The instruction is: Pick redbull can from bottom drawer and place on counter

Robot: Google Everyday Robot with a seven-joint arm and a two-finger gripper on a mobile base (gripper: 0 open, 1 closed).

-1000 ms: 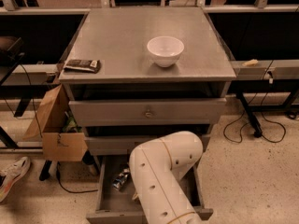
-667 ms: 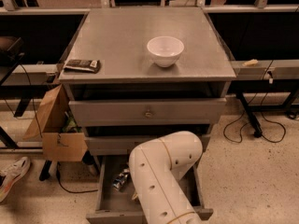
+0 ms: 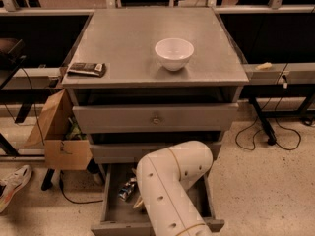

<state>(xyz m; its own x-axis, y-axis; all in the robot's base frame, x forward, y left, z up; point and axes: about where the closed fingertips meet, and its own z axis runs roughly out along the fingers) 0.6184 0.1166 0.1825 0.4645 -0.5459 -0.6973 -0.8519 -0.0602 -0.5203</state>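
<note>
Down in the bottom drawer (image 3: 112, 214), which stands pulled well out of the cabinet, I can see the can (image 3: 127, 189) lying on the drawer's grey floor, toward the left side and near the back of the part that shows. It is silver with blue patches and looks tilted rather than upright. My arm (image 3: 170, 181), a thick cream-coloured elbow with small round holes, reaches into the same drawer from the lower edge of the view and covers most of its middle and right. Of the gripper (image 3: 138, 203) I get only a pale sliver poking out past the arm's left edge, just beside the can and a little nearer the drawer front. Whether it touches the can I cannot tell, nor whether it is open or closed.

Above, the middle drawer (image 3: 123, 151) shows its plain grey front. The top drawer (image 3: 197, 118), with a small round knob (image 3: 156, 119) at its centre, has a dark gap above it. On the counter (image 3: 123, 38) a white bowl (image 3: 173, 53) stands right of centre toward the front. A dark flat packet (image 3: 86, 69) lies at the front left corner, well apart from the bowl. Just left of the cabinet is an open cardboard box (image 3: 56, 136), and a shoe (image 3: 12, 185) lies on the speckled floor (image 3: 266, 191) farther left. Black cables (image 3: 256, 136) trail across the floor on the right, below a side bench (image 3: 285, 73).
</note>
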